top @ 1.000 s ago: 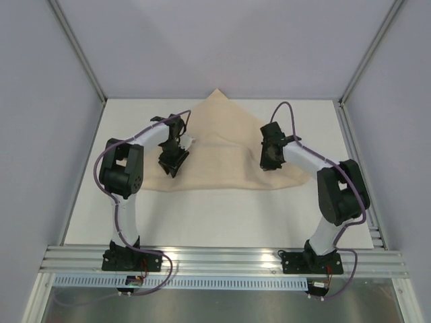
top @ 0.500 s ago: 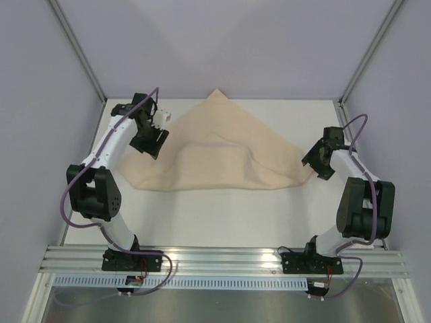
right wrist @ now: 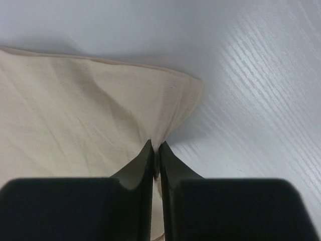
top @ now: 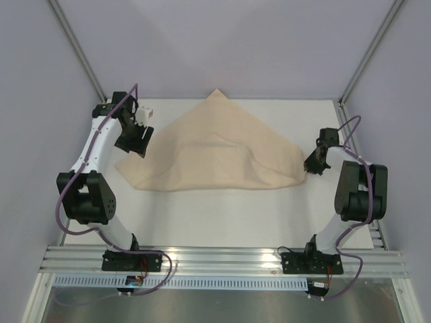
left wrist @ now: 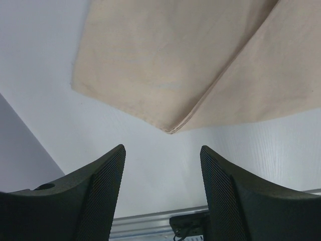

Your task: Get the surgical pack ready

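**Cloth corners: right side pinched, left side open**

Beige cloth (top: pixel 215 151) lies on the white table (top: pixel 202 215), folded to a rough triangle. Its apex points to the far side and its long edge faces my bases. A raised ridge runs across the middle; I cannot tell what, if anything, sits under it. No tray, scissors or gauze visible.

My right fingers (right wrist: pixel 138 170) are together, clamped on a pleat of cloth just behind its right corner, and the fabric puckers up into the tips. My left fingers (left wrist: pixel 100 201) stand apart, holding nothing, above bare table. The cloth's left corner lies just ahead of them, lined up with the gap, not touching.

Handling, my judgement:
- **Feel:** light, soft, limp woven fabric with no stiffness, so it will sag and drag wherever it isn't held.
- **Grip:** not fragile and not slippery; the weave should hold well in a pinch.
- **Risk:** the left corner shows layers stacked, so a shallow bite could catch only the top one.
- **Where to hold:** on the hemmed edge right at the corners, all layers, one corner per side, so the near edge is under tension. A mid-panel grab would just bunch it.

Next move, I'd guess: right carries its corner over to the left, folding it inward, while left stays open.
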### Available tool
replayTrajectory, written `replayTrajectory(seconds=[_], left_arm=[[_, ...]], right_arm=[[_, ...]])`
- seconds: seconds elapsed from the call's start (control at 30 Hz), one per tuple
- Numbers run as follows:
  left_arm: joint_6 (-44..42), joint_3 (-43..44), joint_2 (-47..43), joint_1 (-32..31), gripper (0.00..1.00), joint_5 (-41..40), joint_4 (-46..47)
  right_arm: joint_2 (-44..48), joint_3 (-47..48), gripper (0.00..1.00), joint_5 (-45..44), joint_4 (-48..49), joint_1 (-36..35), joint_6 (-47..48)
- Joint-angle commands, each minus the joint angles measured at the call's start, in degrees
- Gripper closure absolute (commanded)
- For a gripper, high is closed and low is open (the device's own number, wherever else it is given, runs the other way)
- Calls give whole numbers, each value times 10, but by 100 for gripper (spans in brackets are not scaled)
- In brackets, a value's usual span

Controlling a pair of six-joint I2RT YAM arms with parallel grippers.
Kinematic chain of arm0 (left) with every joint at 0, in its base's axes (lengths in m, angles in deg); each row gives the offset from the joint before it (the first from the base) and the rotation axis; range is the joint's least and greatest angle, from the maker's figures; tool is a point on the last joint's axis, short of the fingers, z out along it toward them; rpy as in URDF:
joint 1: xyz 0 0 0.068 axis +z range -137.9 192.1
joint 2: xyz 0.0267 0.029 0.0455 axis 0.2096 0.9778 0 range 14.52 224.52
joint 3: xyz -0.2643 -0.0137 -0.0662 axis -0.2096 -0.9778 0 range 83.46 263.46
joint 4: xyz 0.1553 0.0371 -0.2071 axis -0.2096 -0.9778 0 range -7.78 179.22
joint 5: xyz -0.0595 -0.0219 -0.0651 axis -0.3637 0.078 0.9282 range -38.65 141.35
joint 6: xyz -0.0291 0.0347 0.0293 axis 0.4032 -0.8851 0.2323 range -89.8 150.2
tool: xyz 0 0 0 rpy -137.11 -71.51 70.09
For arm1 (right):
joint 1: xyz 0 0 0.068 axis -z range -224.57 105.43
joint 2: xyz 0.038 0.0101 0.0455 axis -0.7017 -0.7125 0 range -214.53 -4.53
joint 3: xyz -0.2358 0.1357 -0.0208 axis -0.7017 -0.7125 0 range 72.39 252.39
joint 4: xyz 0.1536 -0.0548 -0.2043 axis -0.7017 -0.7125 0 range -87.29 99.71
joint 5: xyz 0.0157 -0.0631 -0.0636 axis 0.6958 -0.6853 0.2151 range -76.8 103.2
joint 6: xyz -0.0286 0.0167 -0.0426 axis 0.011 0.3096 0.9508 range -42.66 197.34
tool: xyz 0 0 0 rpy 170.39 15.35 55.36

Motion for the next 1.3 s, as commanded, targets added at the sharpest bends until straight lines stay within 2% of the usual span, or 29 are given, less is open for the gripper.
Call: replayTrajectory(seconds=[0.0,0.03,0.13,0.23,0.33,0.6,0.77,0.97,1.27], left_arm=[[7,1,-3,-1,29,32,-9],[10,-5,-1,-1,29,43,-9],[10,-18,3,-1,29,84,-11],[5,-36,6,-1,29,82,-8],[-2,-51,3,-1,30,64,-3],[-11,-76,-24,0,29,21,18],[-11,-94,-24,24,29,8,24],[-15,-98,-24,59,29,7,36],[-22,-126,0,66,29,-16,69]], right_arm=[[-19,-10,94,46,27,-1,-8],[-13,-8,99,51,27,-2,-7],[4,4,99,61,22,-1,-5],[39,20,99,75,16,-7,-15],[81,54,99,70,2,-43,-18],[90,146,99,36,-13,-239,-42],[41,221,99,22,-4,-359,-58],[-49,356,99,23,-3,-481,-51],[-181,505,100,44,-9,-567,-50]])
